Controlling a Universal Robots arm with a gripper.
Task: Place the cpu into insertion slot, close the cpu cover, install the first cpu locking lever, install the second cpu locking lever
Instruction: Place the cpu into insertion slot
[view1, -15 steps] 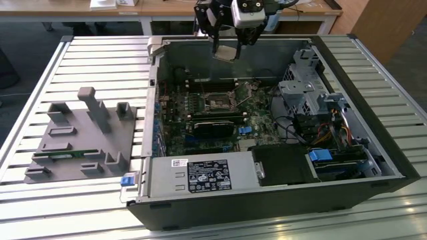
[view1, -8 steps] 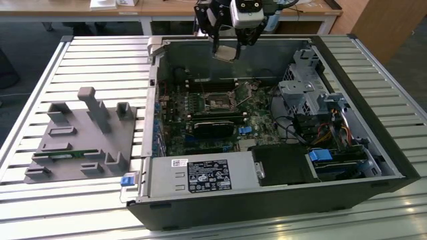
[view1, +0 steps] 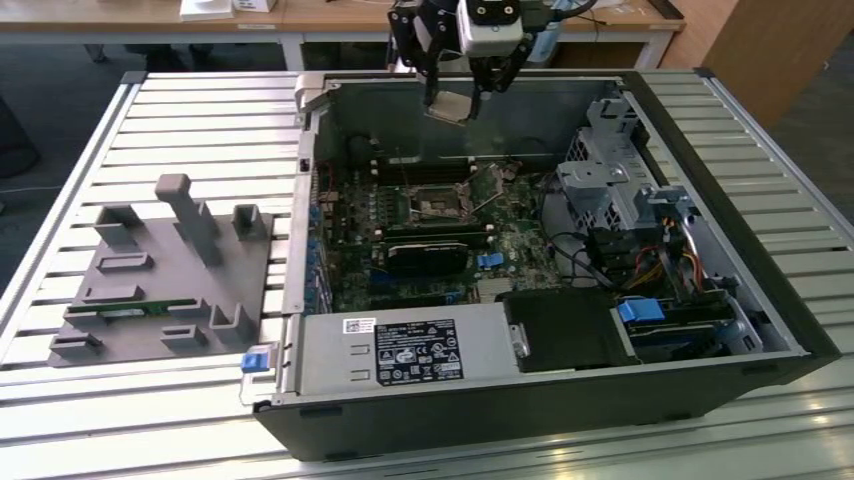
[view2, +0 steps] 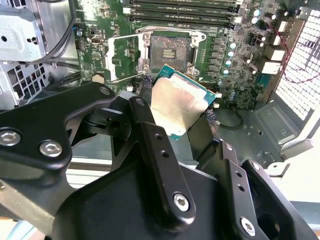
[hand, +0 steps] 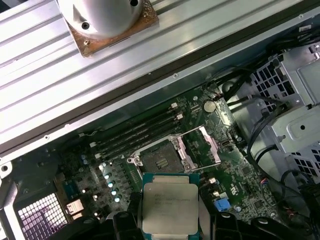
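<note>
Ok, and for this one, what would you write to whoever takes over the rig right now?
Gripper: shut on the cpu, held in the air above the open computer case.
Insertion slot: empty, contacts exposed.
Cpu cover: swung open beside the slot.
Done: cpu is in the grip.
Left: cpu not yet seated, cover not yet closed, neither locking lever installed.
</note>
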